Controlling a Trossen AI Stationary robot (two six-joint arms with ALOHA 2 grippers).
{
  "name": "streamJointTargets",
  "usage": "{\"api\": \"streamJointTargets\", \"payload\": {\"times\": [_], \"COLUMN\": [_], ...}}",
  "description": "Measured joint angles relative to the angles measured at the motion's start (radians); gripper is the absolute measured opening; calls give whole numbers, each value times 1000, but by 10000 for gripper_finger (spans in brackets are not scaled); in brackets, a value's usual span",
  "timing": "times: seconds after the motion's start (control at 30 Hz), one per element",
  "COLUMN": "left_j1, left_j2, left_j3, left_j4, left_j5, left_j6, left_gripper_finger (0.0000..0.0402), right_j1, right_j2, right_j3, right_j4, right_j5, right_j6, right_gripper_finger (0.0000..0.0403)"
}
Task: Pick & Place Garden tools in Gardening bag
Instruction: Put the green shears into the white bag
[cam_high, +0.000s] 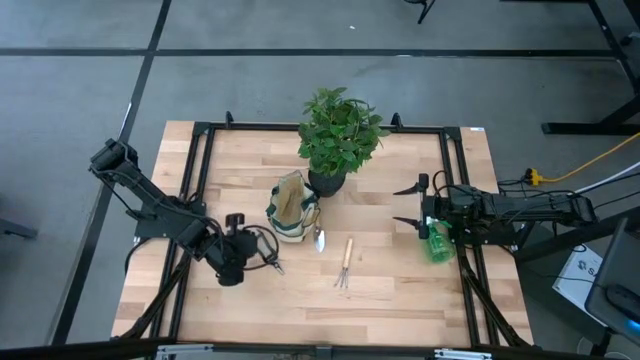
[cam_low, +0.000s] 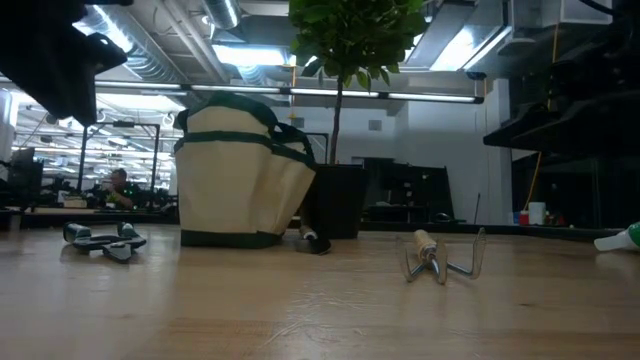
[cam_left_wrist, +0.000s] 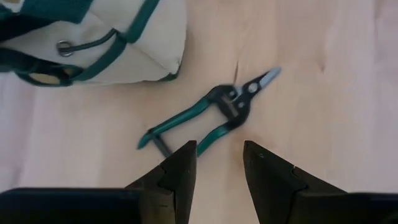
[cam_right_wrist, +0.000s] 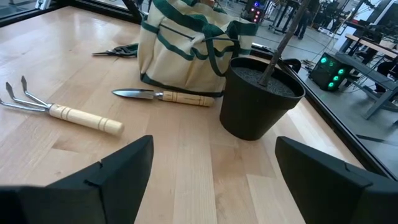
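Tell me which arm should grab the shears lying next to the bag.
Left. The left gripper hangs open right above the shears, beside the bag. The right gripper is open too, but sits across the table near the spray bottle.

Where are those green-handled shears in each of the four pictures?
High: shears lower left of the bag.
Low: far left, left of the bag.
Left wrist: centre, past the left claw.
Right wrist: upper left, behind the bag.
Landmark: the bag.

An open-plan robotics lab: ceiling ducts (cam_low: 150, 60) and strip lights (cam_low: 380, 96) at twelve o'clock, a wooden table (cam_high: 400, 290) in a black frame (cam_high: 200, 150), equipment with green lamps (cam_right_wrist: 329, 68) behind.
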Motion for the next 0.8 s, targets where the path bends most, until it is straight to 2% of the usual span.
{"api": "streamJointTargets", "payload": {"times": [0.23, 0.4, 0.8], "left_j1": [0, 8, 48], "left_j2": [0, 26, 228], "left_j3": [0, 0, -1], "left_j4": [-10, -10, -8], "left_j5": [0, 9, 45], "left_j6": [186, 229, 309], "left_gripper_finger": [127, 127, 127], "right_j1": [0, 0, 0], "right_j2": [0, 0, 0], "right_j3": [0, 0, 0], "right_j4": [0, 0, 0], "right_j5": [0, 0, -1], "right_j6": [0, 0, 0], "right_gripper_finger": [341, 341, 341]}}
